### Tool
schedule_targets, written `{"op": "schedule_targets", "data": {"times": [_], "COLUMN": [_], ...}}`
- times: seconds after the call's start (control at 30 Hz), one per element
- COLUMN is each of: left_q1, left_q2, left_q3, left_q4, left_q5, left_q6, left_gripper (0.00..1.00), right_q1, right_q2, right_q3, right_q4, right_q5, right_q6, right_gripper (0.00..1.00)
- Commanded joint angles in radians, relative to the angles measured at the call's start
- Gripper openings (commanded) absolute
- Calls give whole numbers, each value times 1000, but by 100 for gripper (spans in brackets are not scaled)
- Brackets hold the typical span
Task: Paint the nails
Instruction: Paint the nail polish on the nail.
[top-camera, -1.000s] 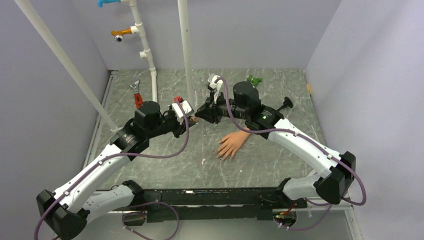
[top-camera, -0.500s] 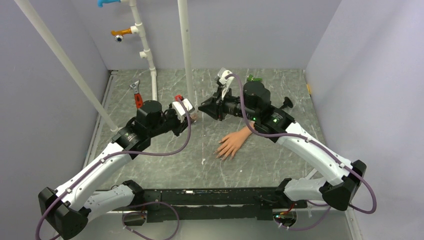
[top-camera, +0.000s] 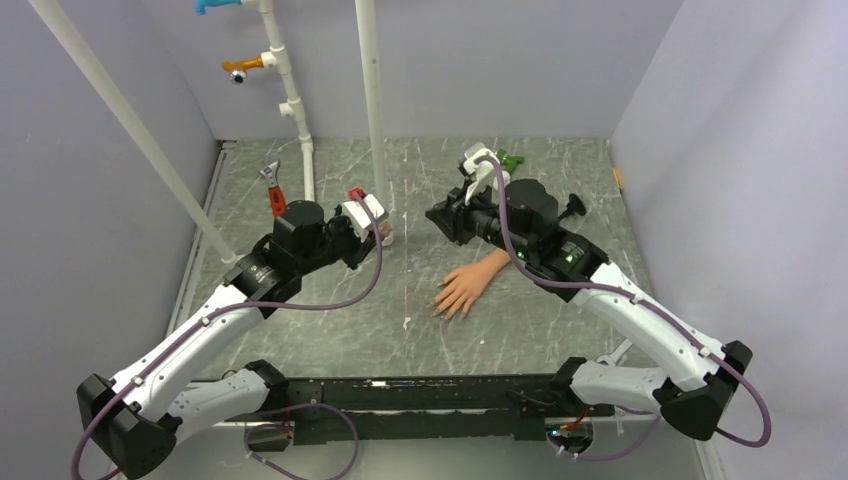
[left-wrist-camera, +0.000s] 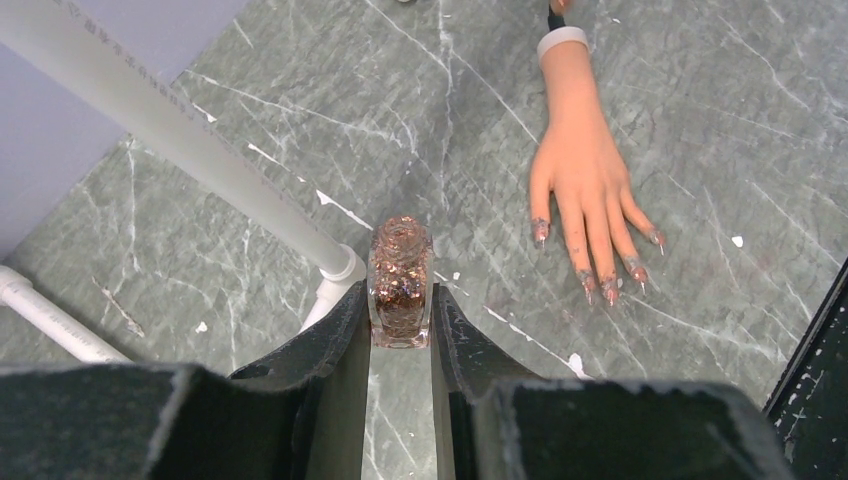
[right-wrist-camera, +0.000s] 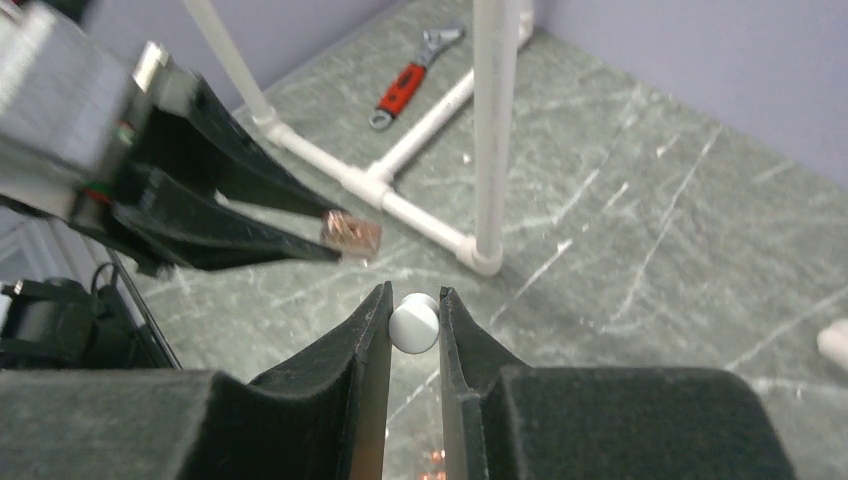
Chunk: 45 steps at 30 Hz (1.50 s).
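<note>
Centre of table (top-camera: 400, 315), mannequin hand (top-camera: 465, 288) lies flat, nails (left-wrist-camera: 608, 292) pointing near-left. Farther left, left gripper (left-wrist-camera: 400, 305) clamps glitter bottle (left-wrist-camera: 400, 275) tipped nearly on its side. Farther right, right gripper (right-wrist-camera: 413, 312) pinches white cap (right-wrist-camera: 414, 324); brush unseen. Likely best: keep bottle steady, lower brush slowly onto one nail, light strokes

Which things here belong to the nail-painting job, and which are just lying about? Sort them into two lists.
Job in hand: mannequin hand; its nails; glitter polish bottle in the left gripper; white cap in the right gripper.

Lying about: red-handled wrench; white pipe frame; green object at the back.
</note>
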Motion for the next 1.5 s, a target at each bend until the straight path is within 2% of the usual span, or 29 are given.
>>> {"op": "schedule_targets", "data": {"times": [0.0, 0.13, 0.4, 0.5, 0.73, 0.97, 1.23, 1.47], "left_q1": [3, 3, 3, 5, 20, 26, 26, 27], "left_q2": [-20, -26, -33, -38, -29, -26, -27, -25], "left_q3": [34, 32, 35, 33, 40, 44, 44, 43], "left_q4": [28, 25, 11, 11, 3, -1, -3, -4], "left_q5": [-28, -44, -117, -139, -158, -168, -160, -149], "left_q6": [2, 2, 11, 14, 10, 10, 8, 7], "left_gripper": [0, 0, 0, 0, 0, 0, 0, 0], "right_q1": [1, 1, 4, 10, 41, 151, 156, 157], "right_q2": [-59, -100, -117, -132, -70, -17, -36, 14], "right_q3": [-115, -243, -376, -428, -503, -545, -636, -651], "right_q4": [20, 65, 128, 162, 178, 136, 172, 185], "right_q5": [80, 100, -25, -16, -74, 34, 76, 94], "right_q6": [47, 77, 109, 171, 204, 213, 235, 228], "right_gripper": [0, 0, 0, 0, 0, 0, 0, 0]}}
